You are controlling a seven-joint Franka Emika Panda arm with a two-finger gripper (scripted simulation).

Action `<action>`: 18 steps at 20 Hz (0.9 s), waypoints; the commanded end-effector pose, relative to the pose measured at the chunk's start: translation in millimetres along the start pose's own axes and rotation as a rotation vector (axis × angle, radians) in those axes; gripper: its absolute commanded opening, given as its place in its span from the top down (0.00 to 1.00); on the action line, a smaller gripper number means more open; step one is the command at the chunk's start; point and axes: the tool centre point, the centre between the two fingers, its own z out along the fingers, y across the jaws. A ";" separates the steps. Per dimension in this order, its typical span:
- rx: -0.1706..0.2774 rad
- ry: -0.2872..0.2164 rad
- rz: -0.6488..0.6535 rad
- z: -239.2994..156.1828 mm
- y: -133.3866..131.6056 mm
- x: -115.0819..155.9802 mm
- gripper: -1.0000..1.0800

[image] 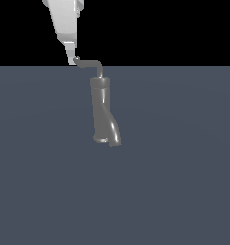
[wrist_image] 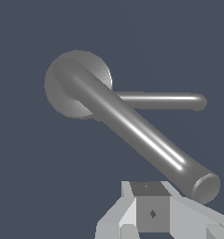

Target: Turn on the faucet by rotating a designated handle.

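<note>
- In the exterior view the faucet [image: 103,111] stands upright near the middle of the flat blue-grey desk [image: 184,182], a dark grey cylinder with a collar ring near its top and a short curved spout end at its base, bending toward the exterior view's right.
- The handle [image: 90,64], a thin rod, rises from the top of the faucet, bends, and runs level toward the exterior view's left, ending in a small hooked tip.
- The white gripper [image: 72,59] comes down from the upper edge of the exterior view, and its lowest point sits at the hooked tip of the handle, touching it or just beside it; this view cannot settle which.
- The wrist view looks down the length of the faucet [wrist_image: 76,84], so its top shows as a round disc, with the handle [wrist_image: 142,133] crossing it diagonally as a thick shiny bar whose blunt end lies close to the fingers [wrist_image: 151,212].
- A second, slimmer rod [wrist_image: 165,101] runs level behind the handle in the wrist view; the exterior view shows it too, as the curved spout.
- Neither view shows the gap between the fingers, so I cannot tell whether they are wide, narrow or clamped.
</note>
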 end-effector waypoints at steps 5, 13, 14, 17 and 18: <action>-0.007 0.002 0.017 -0.3 24.9 26.2 1.00; -0.004 0.003 0.006 -0.4 31.8 44.2 1.00; -0.005 0.003 0.007 -0.4 32.7 51.0 1.00; -0.006 0.003 0.010 -0.5 35.6 70.9 1.00; -0.006 0.003 0.012 -0.5 36.5 77.6 1.00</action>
